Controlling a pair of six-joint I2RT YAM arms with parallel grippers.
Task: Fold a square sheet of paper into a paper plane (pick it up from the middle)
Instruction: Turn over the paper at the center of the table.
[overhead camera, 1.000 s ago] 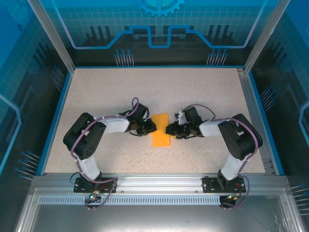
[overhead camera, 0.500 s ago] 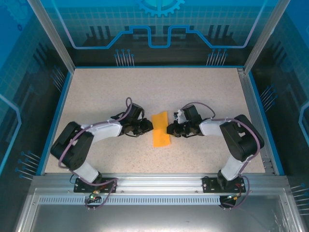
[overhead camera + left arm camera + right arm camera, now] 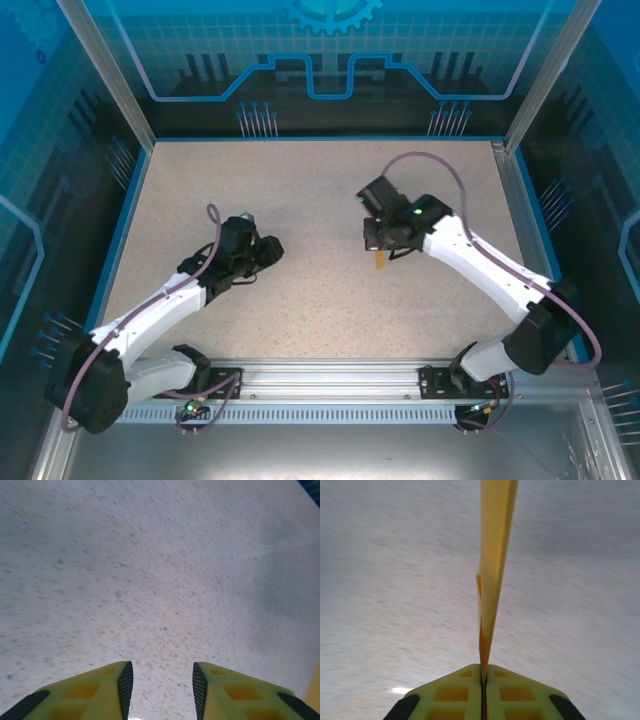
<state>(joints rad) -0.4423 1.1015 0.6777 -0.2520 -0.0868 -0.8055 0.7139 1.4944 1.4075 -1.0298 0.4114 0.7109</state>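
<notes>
Withdrawn to the left since one second ago: left gripper, over bare worktop, fingers apart with nothing between. Farther in, raised and swung right: right gripper, fingers pressed together, clamped on the square sheet of paper. Hangs edge-on from the fingers, folded flat into a narrow strip, clear of the worktop. Status, as judged: first lengthwise fold done; no nose corners or wings visible. Remaining: set down, fold corners to the crease, form wings, finish the paper plane.
</notes>
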